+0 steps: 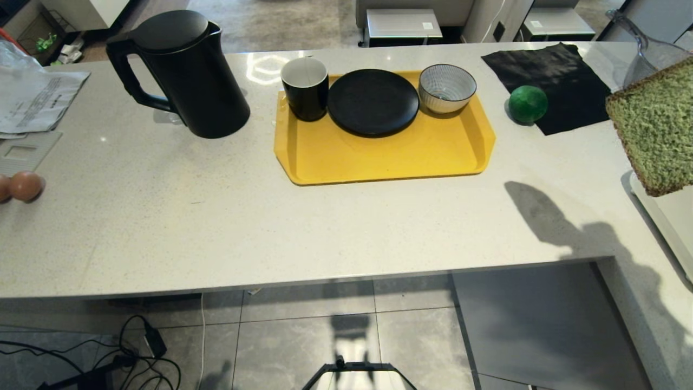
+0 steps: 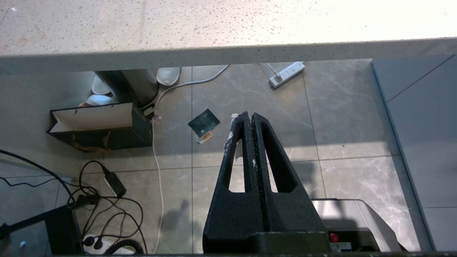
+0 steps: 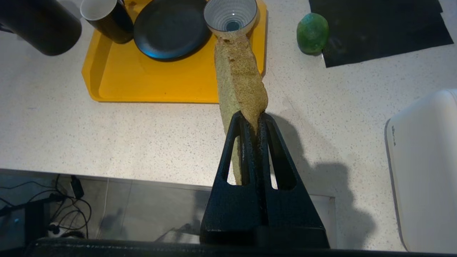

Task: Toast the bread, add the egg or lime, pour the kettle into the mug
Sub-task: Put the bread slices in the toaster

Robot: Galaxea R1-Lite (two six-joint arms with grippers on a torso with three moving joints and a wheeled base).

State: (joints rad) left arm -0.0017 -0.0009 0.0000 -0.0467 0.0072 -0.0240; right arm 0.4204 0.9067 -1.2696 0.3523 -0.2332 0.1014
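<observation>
The greenish bread [image 1: 658, 130] hangs in the air at the right edge of the counter, seen edge-on in the right wrist view [image 3: 240, 82]. My right gripper [image 3: 252, 119] is shut on its lower edge. The black kettle [image 1: 184, 73] stands at the back left. On the yellow tray [image 1: 379, 157] stands the black mug [image 1: 306, 86] with its white inside. The lime [image 1: 528, 104] lies right of the tray, against a black cloth [image 1: 552, 76]. An egg [image 1: 24, 186] rests at the far left edge. My left gripper [image 2: 249, 116] is shut and empty, in front of the counter's edge, over the floor.
The tray also holds a black plate [image 1: 372, 101] and a striped bowl [image 1: 447, 88]. A white appliance [image 3: 425, 167] sits at the right beneath the bread. A clear glass jug [image 1: 647, 51] stands at the back right, papers [image 1: 32, 100] at the back left. Cables [image 1: 135, 352] lie on the floor.
</observation>
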